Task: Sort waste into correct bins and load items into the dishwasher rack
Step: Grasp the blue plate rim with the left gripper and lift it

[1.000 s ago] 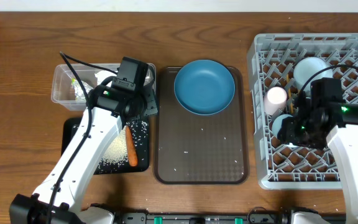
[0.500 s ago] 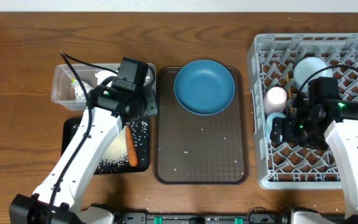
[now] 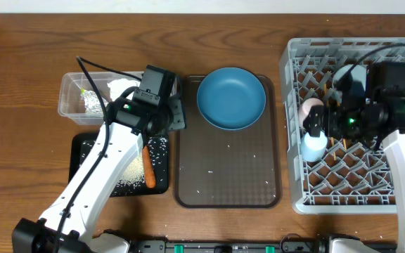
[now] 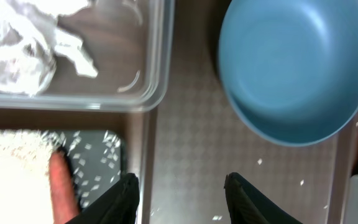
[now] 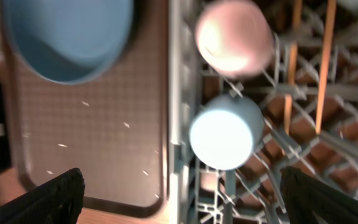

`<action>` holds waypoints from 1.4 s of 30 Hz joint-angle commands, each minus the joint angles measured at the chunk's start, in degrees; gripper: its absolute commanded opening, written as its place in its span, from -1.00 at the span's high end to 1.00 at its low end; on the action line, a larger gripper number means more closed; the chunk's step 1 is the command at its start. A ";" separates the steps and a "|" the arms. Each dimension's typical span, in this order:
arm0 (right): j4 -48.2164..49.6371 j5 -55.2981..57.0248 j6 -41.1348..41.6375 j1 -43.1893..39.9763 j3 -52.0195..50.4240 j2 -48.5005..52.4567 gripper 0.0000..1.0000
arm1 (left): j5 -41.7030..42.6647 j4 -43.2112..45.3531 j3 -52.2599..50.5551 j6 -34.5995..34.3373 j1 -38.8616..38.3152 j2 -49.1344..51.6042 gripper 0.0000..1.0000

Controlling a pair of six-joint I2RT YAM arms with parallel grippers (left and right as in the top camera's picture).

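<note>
The blue plate (image 3: 230,97) lies on the brown serving tray (image 3: 227,183). The clear tub (image 3: 72,105) holds tissue (image 3: 118,87). The black tray (image 3: 83,151) holds rice (image 3: 127,171) and the carrot (image 3: 148,169). The grey rack (image 3: 361,190) holds the pink cup (image 3: 311,108), the light blue cup (image 3: 313,146), the pale blue bowl (image 3: 349,76) and chopsticks (image 5: 325,62). My left gripper (image 4: 182,190) is open and empty over the serving tray's left edge, left of the plate (image 4: 294,62). My right gripper (image 5: 194,193) is wide open above the light blue cup (image 5: 225,132).
Loose rice grains (image 3: 227,147) are scattered over the serving tray. The right arm hides part of the bowl and the rack's back pegs. Bare wooden table (image 3: 20,154) lies left of the bins.
My right gripper has let go of the light blue cup, risen and drawn back; the cup now stands in the rack. My left arm has shifted slightly right.
</note>
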 commanded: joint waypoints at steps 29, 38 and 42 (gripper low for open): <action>-4.07 2.03 -3.13 0.70 2.62 0.13 -0.99 | -1.64 22.84 0.39 -8.61 -8.17 26.73 0.17; -3.85 2.40 -3.34 0.63 2.62 0.13 -0.99 | -1.62 22.95 0.42 -8.52 -8.15 25.59 0.80; -3.13 1.95 -3.34 0.66 2.62 0.15 -0.99 | -1.60 22.53 0.42 -8.52 -8.15 23.34 0.88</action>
